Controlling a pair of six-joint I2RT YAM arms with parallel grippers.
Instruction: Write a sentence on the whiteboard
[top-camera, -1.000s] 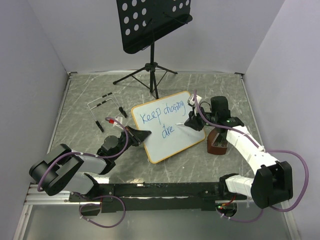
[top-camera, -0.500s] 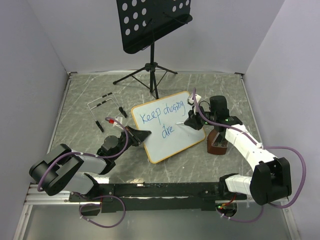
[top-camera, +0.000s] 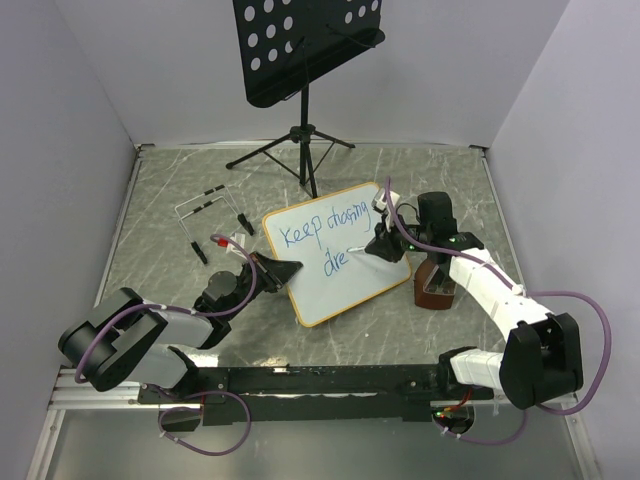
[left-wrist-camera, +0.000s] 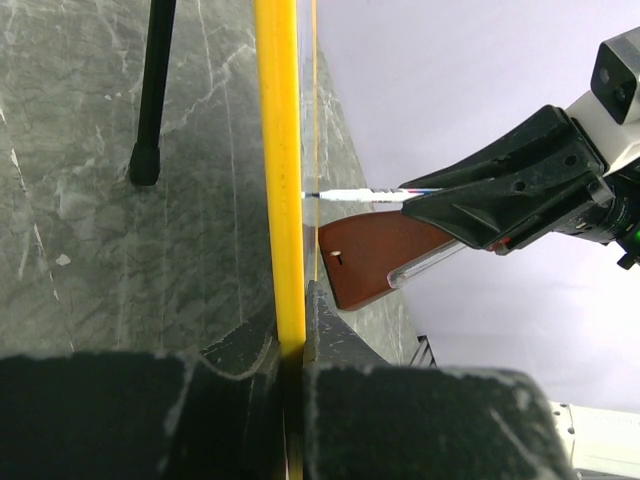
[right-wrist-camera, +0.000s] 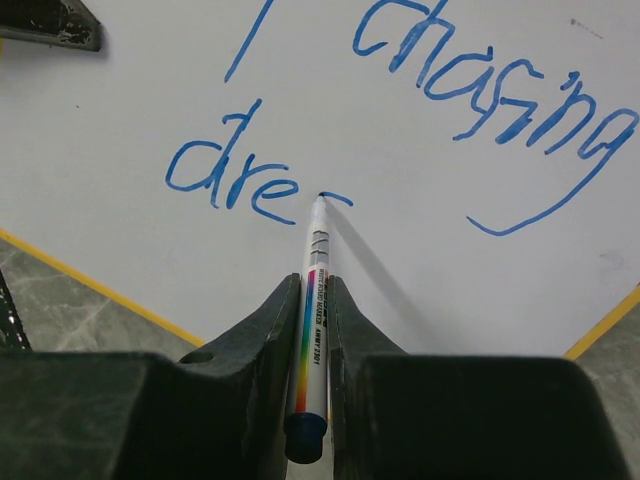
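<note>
The whiteboard lies tilted on the table, its frame edge pinched in my shut left gripper at the board's left side. The sentence reads "Keep chasing" with "dre" below it in blue. My right gripper is shut on a white marker. Its tip touches the whiteboard surface just right of "dre", at a short fresh stroke.
A black perforated music stand on a tripod rises behind the board. A brown block sits beside the board's right edge under my right arm. A wire rack and small black pieces lie at left.
The right gripper has edged slightly left with the marker, its tip staying on the board after "dre". The left gripper and the board have not moved.
</note>
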